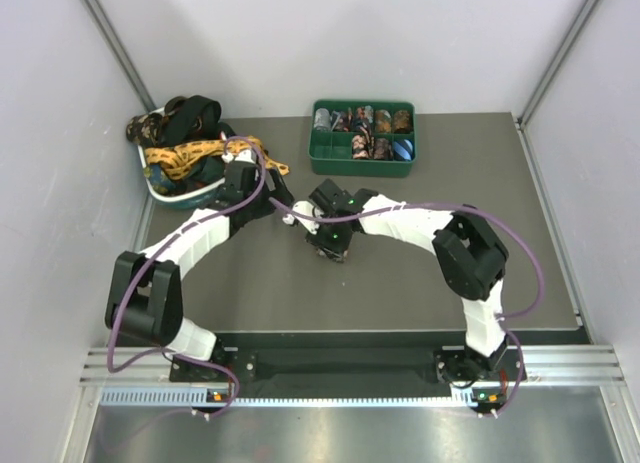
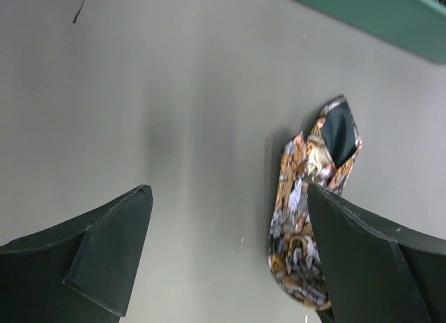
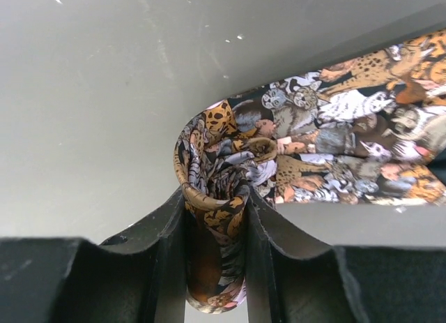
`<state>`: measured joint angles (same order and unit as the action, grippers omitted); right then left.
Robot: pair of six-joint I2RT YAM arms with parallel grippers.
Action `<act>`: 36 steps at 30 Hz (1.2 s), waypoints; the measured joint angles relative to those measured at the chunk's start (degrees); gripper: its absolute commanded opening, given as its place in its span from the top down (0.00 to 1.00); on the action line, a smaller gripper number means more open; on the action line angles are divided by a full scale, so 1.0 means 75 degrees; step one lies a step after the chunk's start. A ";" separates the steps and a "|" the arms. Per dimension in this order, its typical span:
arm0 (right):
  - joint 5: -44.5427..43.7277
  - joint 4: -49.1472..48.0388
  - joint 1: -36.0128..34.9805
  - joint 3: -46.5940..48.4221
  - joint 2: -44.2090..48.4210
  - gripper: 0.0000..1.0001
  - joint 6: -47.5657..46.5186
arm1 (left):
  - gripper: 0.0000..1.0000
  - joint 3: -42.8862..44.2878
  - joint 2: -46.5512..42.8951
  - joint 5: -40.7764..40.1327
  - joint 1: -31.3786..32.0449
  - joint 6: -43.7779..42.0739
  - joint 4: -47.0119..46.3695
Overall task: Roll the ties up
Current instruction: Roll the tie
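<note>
**On the counter, a half-made roll may unwind**

The right gripper pinches the coiled end of the tie tight. The tail lies flat toward the left gripper, which is wide open and empty. Slack, or a slipping pinch, could loosen the coil. The far tray holds finished rolls.

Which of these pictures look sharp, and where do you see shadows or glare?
Top view: soft, even light, with a pale sheen on the metal plate at the bottom. Left wrist: the tie is fairly sharp, and a faint blurred shadow crosses the mat. Right wrist: the tie's print is crisp, while the fingers are dark with little detail.
</note>
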<state>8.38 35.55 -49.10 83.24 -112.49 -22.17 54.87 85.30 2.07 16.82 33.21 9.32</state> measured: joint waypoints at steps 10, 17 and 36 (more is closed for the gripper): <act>0.1725 0.0621 0.0848 0.0944 -0.0685 0.93 0.0653 | 0.11 -0.0790 0.0982 0.0682 0.0128 -0.0003 -0.0303; 0.2900 0.0688 0.1507 0.1192 -0.1035 0.92 0.1239 | 0.15 -0.0539 0.1413 0.0982 0.0402 -0.0055 -0.0804; 0.5948 -0.1603 0.2897 0.0108 -0.1617 0.94 0.3791 | 0.14 0.0356 0.2267 0.1008 0.0982 -0.0519 -0.1061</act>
<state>52.99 23.53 -27.38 84.05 -124.62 6.26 57.54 102.30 9.63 24.18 29.32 1.37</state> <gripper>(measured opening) 0.298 0.851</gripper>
